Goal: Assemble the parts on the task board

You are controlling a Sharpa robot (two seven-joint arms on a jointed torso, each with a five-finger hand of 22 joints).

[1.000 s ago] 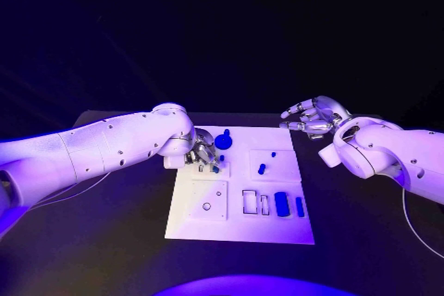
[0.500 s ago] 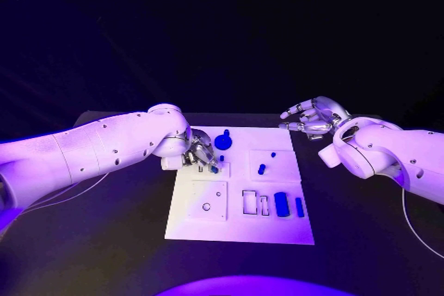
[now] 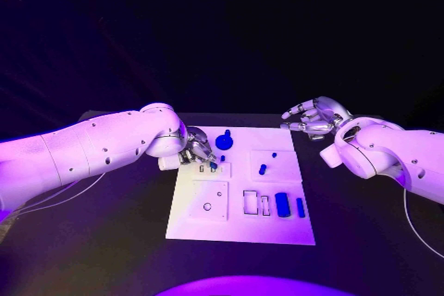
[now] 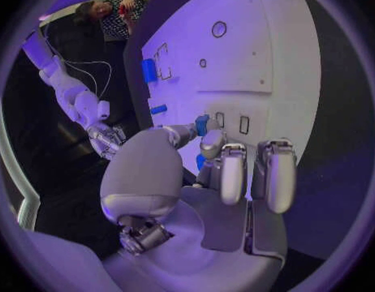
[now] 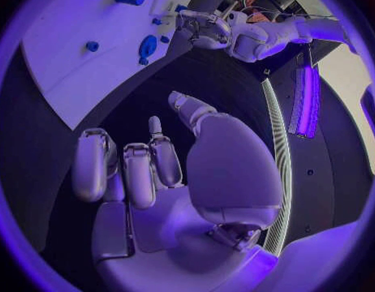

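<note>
One task board (image 3: 240, 228), seven blue parts (image 3: 281, 204) (one pinched)

Task board (image 3: 239, 225) matt white plastic; table (image 3: 111, 244) matt black; robot hand (image 3: 313, 118) shiny metal.

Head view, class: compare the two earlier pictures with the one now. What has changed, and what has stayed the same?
The left hand, pinching a small blue part, has lifted slightly toward the far side of the task board. The right hand stays raised and open beside the board's far right corner. The other blue parts lie as before.
</note>
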